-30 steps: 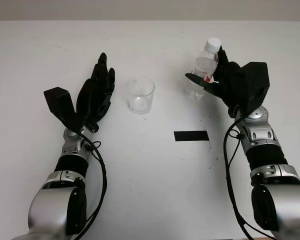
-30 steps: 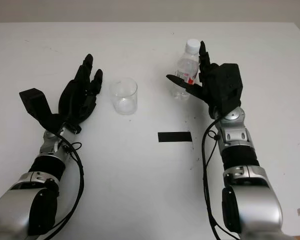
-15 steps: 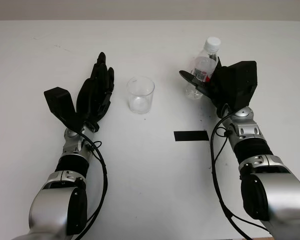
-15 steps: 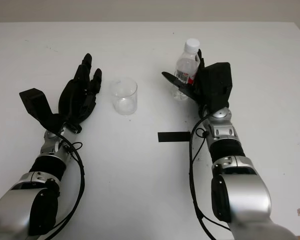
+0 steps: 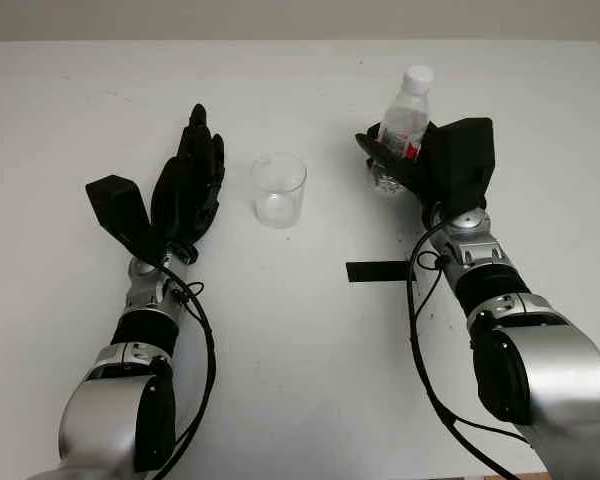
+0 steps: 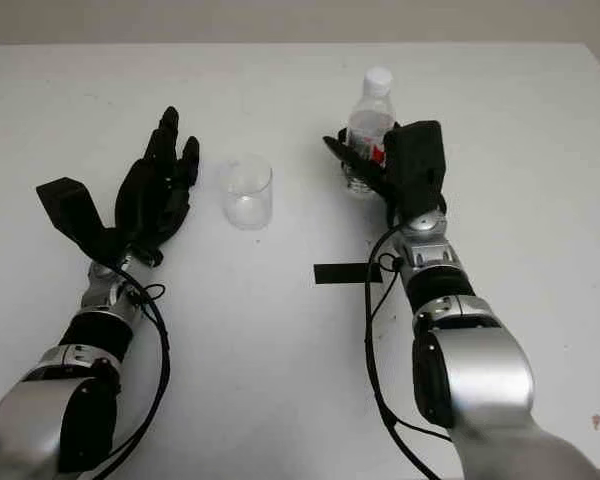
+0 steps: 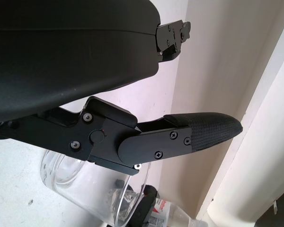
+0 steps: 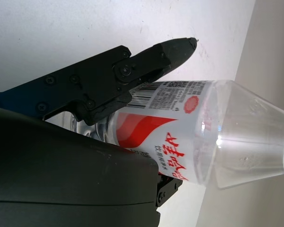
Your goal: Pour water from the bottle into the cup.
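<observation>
A clear plastic water bottle (image 5: 404, 112) with a white cap and a red-and-white label (image 8: 156, 137) stands at the back right of the white table. My right hand (image 5: 392, 160) is wrapped around its lower half, with a finger (image 8: 132, 71) lying across the label and the palm at the right of the bottle. A clear empty cup (image 5: 278, 190) stands upright in the middle, well left of the bottle. My left hand (image 5: 198, 150) is open just left of the cup and apart from it. The cup's rim (image 7: 85, 189) lies below a finger (image 7: 199, 132) of that hand in the left wrist view.
A black strip of tape (image 5: 378, 270) lies flat on the table (image 5: 300, 380) in front of the bottle. Both forearms reach in from the near edge, with cables hanging along them.
My right hand has moved left and closed its fingers around the bottle, which now stands a bit further left. The left hand and cup have hardly moved.
</observation>
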